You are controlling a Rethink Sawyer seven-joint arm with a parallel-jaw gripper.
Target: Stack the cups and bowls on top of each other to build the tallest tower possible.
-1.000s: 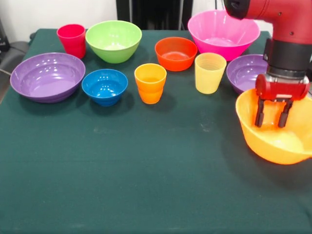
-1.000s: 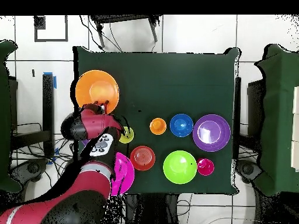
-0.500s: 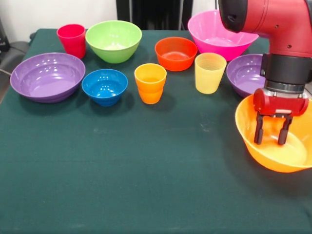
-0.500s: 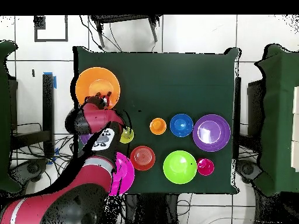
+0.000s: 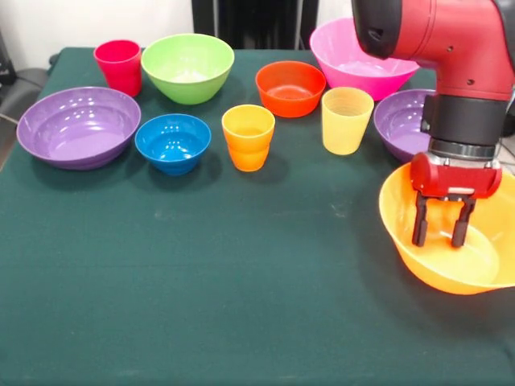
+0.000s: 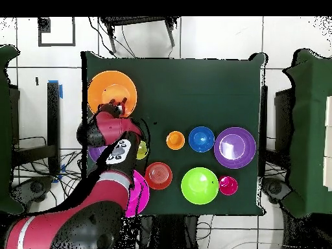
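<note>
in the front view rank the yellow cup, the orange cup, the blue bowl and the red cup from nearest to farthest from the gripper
From the gripper:
1. Yellow cup, up and left of it.
2. Orange cup, mid-table.
3. Blue bowl, further left.
4. Red cup, far back left corner.

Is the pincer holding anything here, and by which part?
No. The pincer hangs inside the yellow-orange bowl, open, and clamps nothing.
</note>
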